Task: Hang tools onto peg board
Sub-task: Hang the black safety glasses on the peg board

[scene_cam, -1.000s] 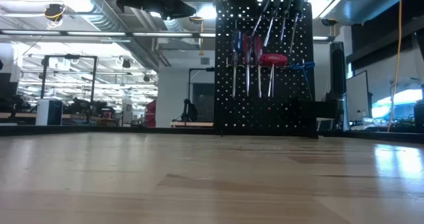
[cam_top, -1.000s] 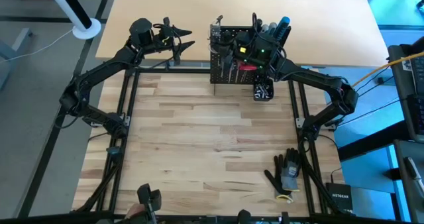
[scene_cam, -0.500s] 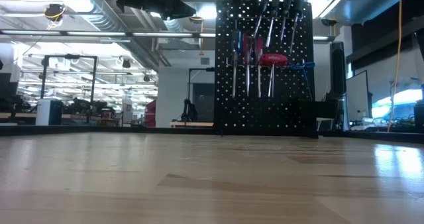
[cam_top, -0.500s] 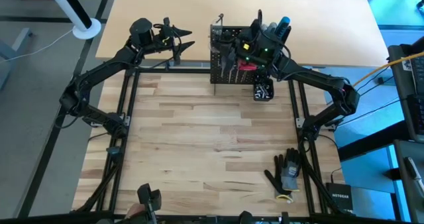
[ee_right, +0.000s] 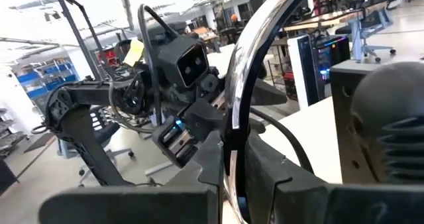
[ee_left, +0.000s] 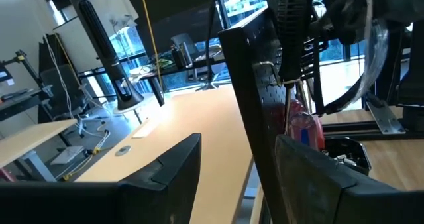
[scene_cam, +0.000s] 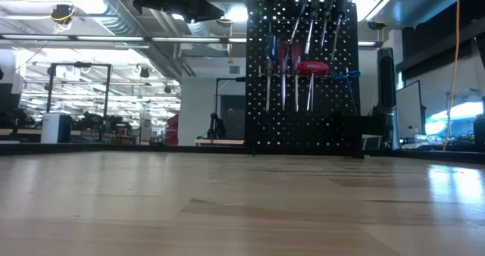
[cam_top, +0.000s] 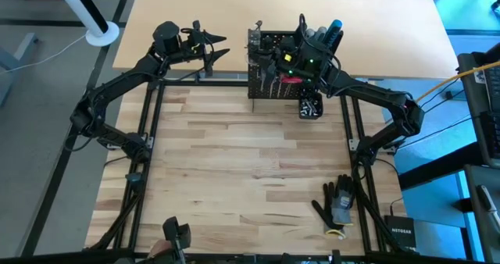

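The black perforated peg board stands upright on its short stand at the far edge of the pale wooden tabletop, right of the middle in the high view. Against its face hang several small hand tools: thin metal shafts pointing down, red handles and a blue one among them, with a red-handled piece near the middle and a blue one at the right side. The right gripper is at the top of the board, and in the right wrist view its jaws are clamped on a curved, shiny piece of clear plastic that runs up between the two dark fingers; what that piece belongs to cannot be told. Fixed to the board's right end, above the tabletop, is a small black bin with bits inside. The left gripper hangs above the far edge of the tabletop, left of the board and apart from it, its jaws spread and holding nothing; in the left wrist view the board's edge shows between the open fingers, farther off. A pair of black gloves lies on the near right part of the tabletop, well apart from the board. Beyond the tabletop lies a tan desk surface, and the low view looks into a lit workshop room behind.
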